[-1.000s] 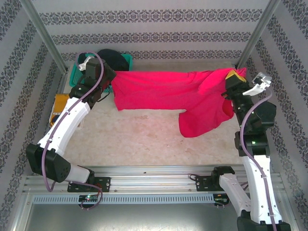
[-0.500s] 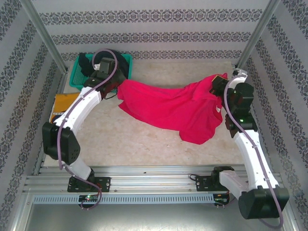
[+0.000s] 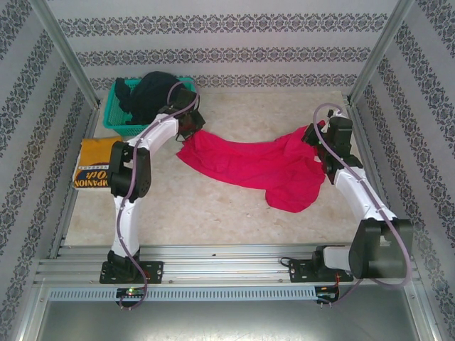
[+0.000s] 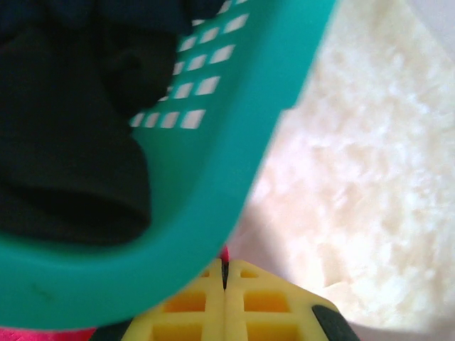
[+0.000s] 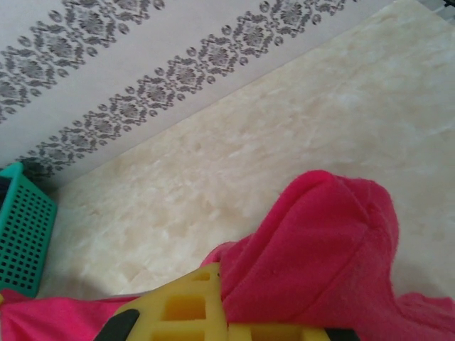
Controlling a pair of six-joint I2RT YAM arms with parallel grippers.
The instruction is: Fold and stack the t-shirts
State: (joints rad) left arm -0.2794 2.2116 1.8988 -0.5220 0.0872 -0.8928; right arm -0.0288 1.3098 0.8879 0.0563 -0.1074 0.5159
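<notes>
Near bench open, far left blocked
A bright red cloth t-shirt sprawls across the middle; a teal plastic mesh basket fills the far-left corner.

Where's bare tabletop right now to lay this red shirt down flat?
Free: the wide near strip of table between the red t-shirt and the arm bases, and the far strip between that shirt and the back wall, right of the teal basket. Crowded: the far-left corner, with the basket, dark shirts in it, and the yellow t-shirt alongside.
</notes>
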